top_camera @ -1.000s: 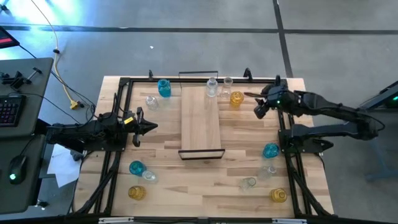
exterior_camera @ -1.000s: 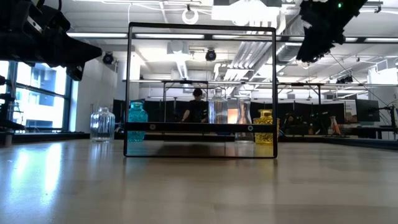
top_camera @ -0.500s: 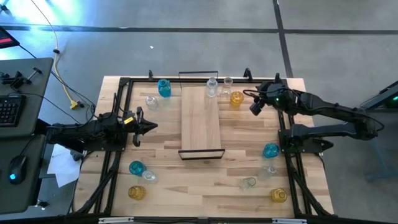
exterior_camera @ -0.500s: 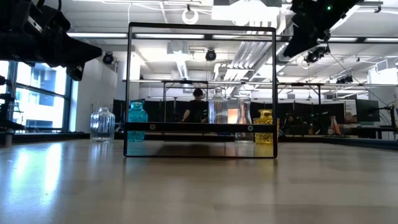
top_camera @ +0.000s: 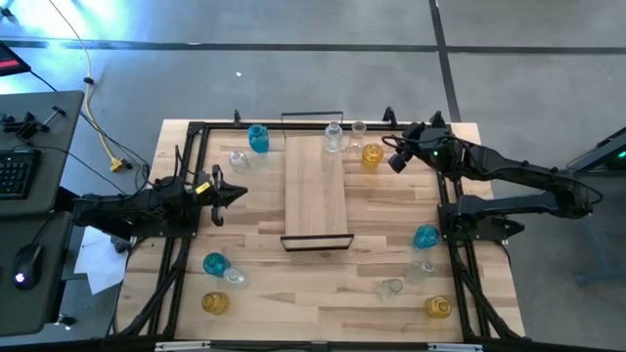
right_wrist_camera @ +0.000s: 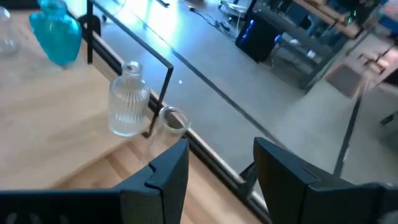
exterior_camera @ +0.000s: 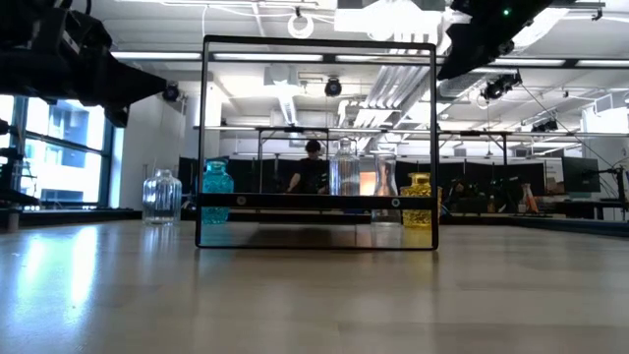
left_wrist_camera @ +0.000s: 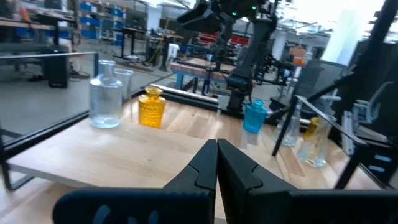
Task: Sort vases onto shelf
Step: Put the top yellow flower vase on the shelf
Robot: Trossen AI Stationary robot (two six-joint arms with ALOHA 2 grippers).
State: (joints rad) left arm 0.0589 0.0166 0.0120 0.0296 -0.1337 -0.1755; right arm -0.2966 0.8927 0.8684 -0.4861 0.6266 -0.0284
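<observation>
Vases lie scattered around the shelf (top_camera: 316, 188), which sits mid-table with its board bare but for one vase. At the far end a ribbed clear vase (top_camera: 334, 139) stands on the board against the shelf's frame, a second clear vase (top_camera: 358, 130) just beside it and an amber vase (top_camera: 372, 154) next to that; a teal vase (top_camera: 258, 138) and a small clear one (top_camera: 238, 160) stand off the far left corner. Near the left front edge are a teal vase (top_camera: 214, 263), a clear one (top_camera: 236, 278) and an amber one (top_camera: 214, 303); on the right side a teal vase (top_camera: 425, 237), two clear ones (top_camera: 423, 268) (top_camera: 390, 287) and an amber one (top_camera: 438, 307). The right gripper (top_camera: 394, 159) hangs in the air just beside the amber vase at the far end, its fingers (right_wrist_camera: 163, 168) spread apart with nothing between them, looking down on the ribbed vase and its neighbour. The left gripper (top_camera: 231, 194) waits over the left part of the table, well apart from the shelf, fingers (left_wrist_camera: 235, 167) pressed together and holding nothing
</observation>
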